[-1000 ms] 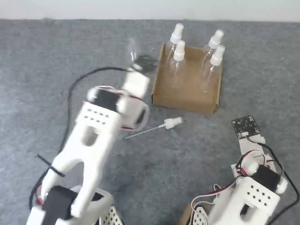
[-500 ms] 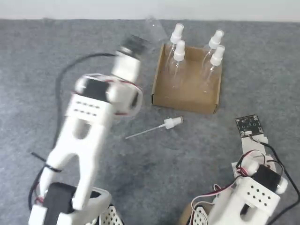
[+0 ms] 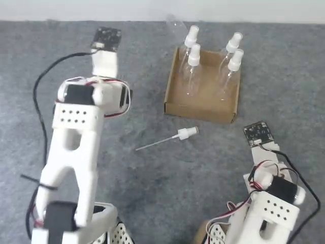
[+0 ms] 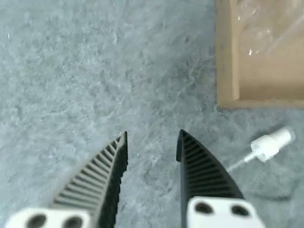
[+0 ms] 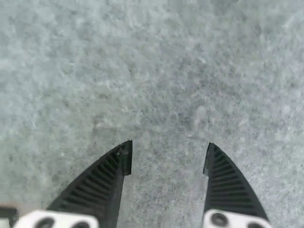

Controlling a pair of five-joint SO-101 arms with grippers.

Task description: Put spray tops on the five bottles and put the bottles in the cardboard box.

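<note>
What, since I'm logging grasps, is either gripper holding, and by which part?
Nothing. The left gripper and the right gripper are both open over bare carpet; the spray top lies loose near the box.

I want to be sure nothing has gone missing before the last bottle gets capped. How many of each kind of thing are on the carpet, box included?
Cardboard box: 1
Capped bottles standing in the box: 4
Uncapped bottle, faint, by the box's far corner: 1
Loose spray top on the carpet: 1
Total: 7
</note>
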